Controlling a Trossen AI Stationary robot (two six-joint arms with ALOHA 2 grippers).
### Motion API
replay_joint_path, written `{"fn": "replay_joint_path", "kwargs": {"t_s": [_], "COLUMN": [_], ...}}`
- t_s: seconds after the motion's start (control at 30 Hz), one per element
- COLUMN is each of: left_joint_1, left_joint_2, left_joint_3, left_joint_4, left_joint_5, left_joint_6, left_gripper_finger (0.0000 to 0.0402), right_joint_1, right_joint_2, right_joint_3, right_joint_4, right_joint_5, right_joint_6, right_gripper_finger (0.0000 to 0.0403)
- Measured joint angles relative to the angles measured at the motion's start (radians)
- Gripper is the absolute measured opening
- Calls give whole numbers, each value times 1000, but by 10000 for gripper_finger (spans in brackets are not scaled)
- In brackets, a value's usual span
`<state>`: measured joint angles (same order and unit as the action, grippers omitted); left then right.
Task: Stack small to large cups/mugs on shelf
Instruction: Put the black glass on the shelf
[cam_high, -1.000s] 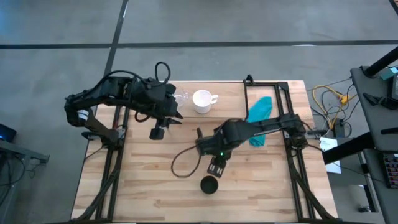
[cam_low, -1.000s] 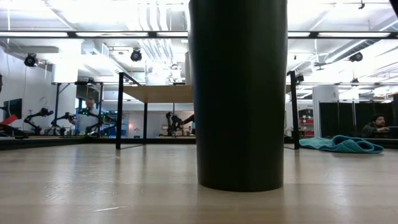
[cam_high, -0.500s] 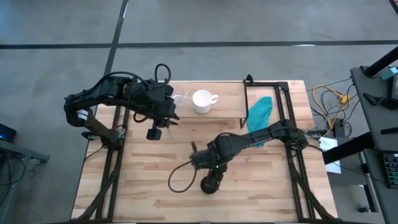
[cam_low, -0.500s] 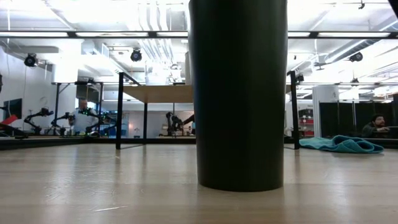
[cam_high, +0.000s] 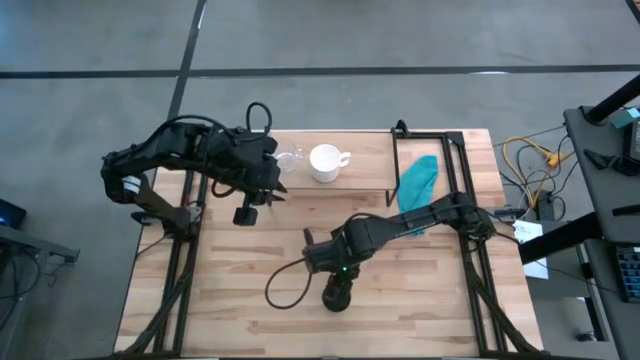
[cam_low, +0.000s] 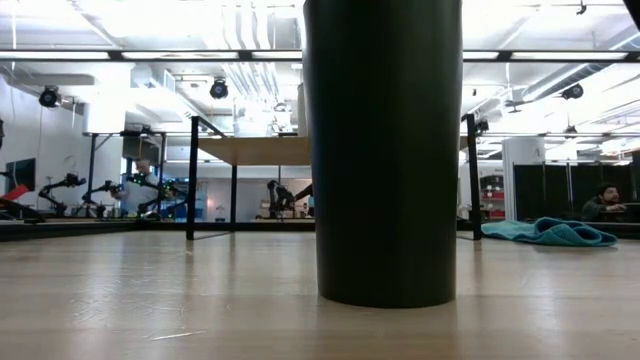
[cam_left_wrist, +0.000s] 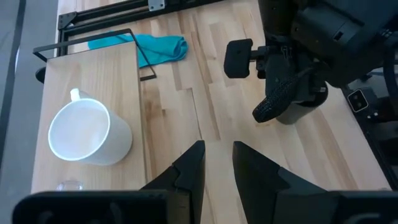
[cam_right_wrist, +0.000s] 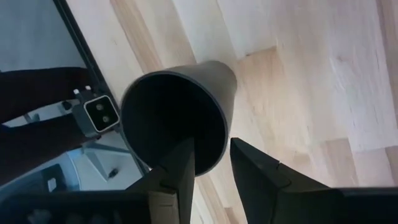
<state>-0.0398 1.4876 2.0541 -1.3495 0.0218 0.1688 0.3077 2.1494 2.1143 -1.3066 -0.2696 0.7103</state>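
Straddling matte black cylindrical cup rim

In the high view the right gripper covers most of the black cup. The low view cuts that cup's top off at the frame edge. The tiny glass cup is half hidden behind the left gripper's body in the left wrist view. A distant person at the right edge of the low view can be made out.
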Motion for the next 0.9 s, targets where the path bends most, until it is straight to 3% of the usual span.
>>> {"fn": "replay_joint_path", "kwargs": {"t_s": [0.53, 0.9], "left_joint_1": [-3, -17], "left_joint_2": [0, 0], "left_joint_3": [0, 0], "left_joint_4": [1, 1], "left_joint_5": [0, 1], "left_joint_6": [0, -1], "left_gripper_finger": [68, 68], "right_joint_1": [0, 0], "right_joint_2": [0, 7], "right_joint_3": [-53, -93], "right_joint_4": [24, 133], "right_joint_5": [0, 4], "right_joint_6": [37, 49], "right_gripper_finger": [98, 95]}}
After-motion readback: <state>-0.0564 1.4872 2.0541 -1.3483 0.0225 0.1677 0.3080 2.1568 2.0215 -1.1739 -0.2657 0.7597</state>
